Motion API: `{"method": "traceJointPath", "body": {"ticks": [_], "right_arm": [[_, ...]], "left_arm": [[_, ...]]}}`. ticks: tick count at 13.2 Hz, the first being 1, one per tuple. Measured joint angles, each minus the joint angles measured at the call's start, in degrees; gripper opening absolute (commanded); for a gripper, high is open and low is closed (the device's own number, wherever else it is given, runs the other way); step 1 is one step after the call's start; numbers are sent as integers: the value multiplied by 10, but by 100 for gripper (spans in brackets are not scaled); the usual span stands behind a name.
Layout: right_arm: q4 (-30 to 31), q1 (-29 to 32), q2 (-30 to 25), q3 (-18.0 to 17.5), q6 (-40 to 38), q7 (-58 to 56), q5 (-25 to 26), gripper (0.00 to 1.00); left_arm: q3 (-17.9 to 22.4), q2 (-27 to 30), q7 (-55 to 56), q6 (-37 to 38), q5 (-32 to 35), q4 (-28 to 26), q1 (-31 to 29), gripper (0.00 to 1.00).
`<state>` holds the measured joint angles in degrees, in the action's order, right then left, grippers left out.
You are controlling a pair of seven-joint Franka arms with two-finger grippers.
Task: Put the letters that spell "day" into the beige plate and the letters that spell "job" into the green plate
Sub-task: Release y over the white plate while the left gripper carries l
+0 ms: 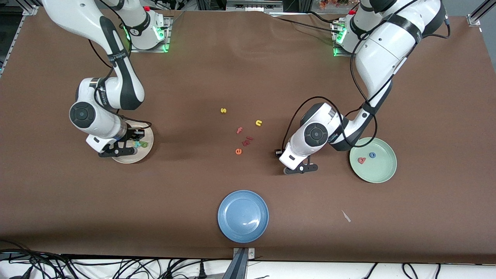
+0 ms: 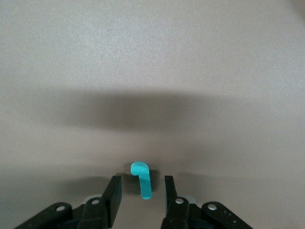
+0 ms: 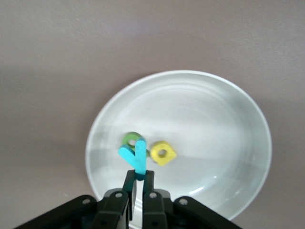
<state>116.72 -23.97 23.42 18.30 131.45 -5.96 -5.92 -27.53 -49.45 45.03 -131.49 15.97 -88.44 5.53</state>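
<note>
The teal "y" (image 3: 135,157) hangs low over the beige plate (image 3: 224,143), its stem pinched in my right gripper (image 3: 139,177). The green "d" (image 3: 131,139) and yellow "a" (image 3: 162,153) lie in that plate (image 1: 149,149) beside it. The teal "j" (image 2: 142,179) lies flat on the table between the fingers (image 2: 114,191) of my left gripper (image 2: 141,190), which is open with a gap on each side. That gripper (image 1: 301,168) is low over the table beside the green plate (image 1: 381,174), which holds the salmon "b" (image 1: 361,160) and blue "o" (image 1: 372,155).
Loose letters lie mid-table: yellow "s" (image 1: 223,111), yellow "n" (image 1: 259,123), pink "f" (image 1: 239,130), dark red pieces (image 1: 248,140) and orange "e" (image 1: 238,151). A blue plate (image 1: 243,216) sits nearest the front camera. A small pale scrap (image 1: 346,216) lies toward the left arm's end.
</note>
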Motion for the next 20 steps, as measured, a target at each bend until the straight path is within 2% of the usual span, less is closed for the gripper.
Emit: {"method": "traceJointPath", "body": {"ticks": [1, 2, 3, 8, 11, 15, 20], "right_arm": [[0, 3, 0, 1, 0, -9, 0, 100], [-2, 3, 0, 1, -1, -12, 0, 100], [-8, 2, 0, 0, -9, -13, 0, 100], [-109, -8, -5, -12, -152, 33, -2, 100], [-139, -36, -5, -21, -194, 89, -2, 100], [-190, -63, -5, -21, -276, 146, -2, 100], [-265, -82, -6, -15, -390, 150, -2, 100]], "left_arm": [[2, 0, 0, 0, 0, 0, 0, 18], [3, 0, 0, 0, 0, 0, 0, 2], [5, 0, 0, -1, 0, 0, 0, 0], [11, 1, -2, 7, 32, 6, -3, 0], [12, 12, -31, 58, 48, 20, -11, 0], [14, 54, -158, 133, 49, 25, -61, 0], [16, 68, -347, 207, 49, 24, -166, 0]]}}
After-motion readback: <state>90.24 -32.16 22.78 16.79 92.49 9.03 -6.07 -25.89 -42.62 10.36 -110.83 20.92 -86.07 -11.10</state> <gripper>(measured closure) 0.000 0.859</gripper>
